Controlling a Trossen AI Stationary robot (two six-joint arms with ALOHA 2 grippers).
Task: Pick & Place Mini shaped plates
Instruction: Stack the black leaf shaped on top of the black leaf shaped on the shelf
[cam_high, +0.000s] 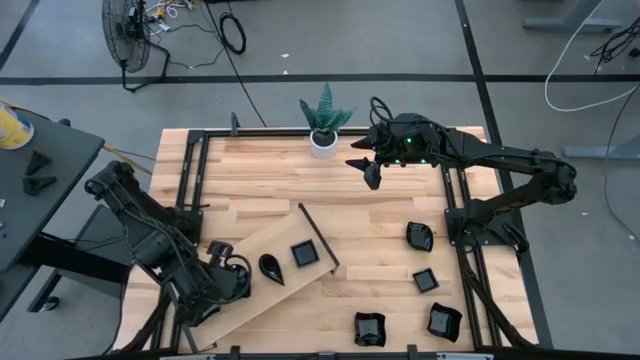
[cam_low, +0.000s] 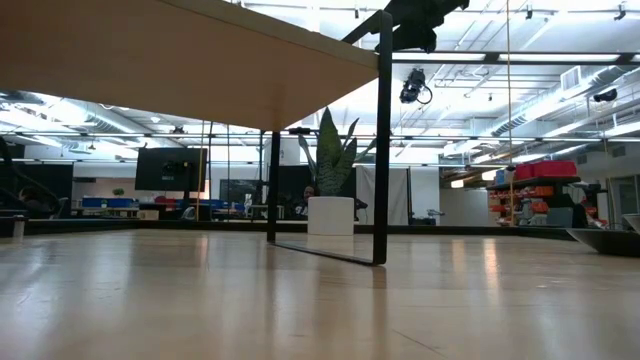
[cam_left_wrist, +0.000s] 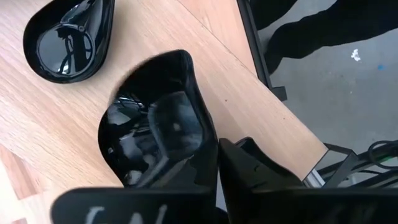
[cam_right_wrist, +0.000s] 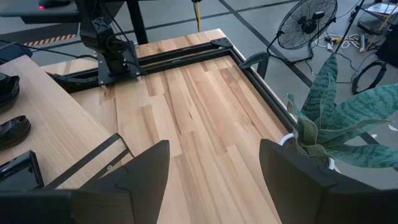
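We see the left end effector (cam_left_wrist: 211, 168) pinching a shiny black dish (cam_left_wrist: 155, 134); the right end effector (cam_right_wrist: 211, 168) is open; the teardrop dish (cam_high: 270, 267) points toward the worktop's near edge.

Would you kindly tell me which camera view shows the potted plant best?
The high view: the potted plant shows whole, at the table's back edge. The low view shows it small behind a frame leg; the right wrist view catches its leaves and part of the pot's rim; the left wrist view misses it.

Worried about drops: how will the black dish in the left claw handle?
The black dish looks glossy, so probably slippery. Its thin rigid rim suggests stiff, possibly chippable. The left claw pinches one edge, so it may tilt.
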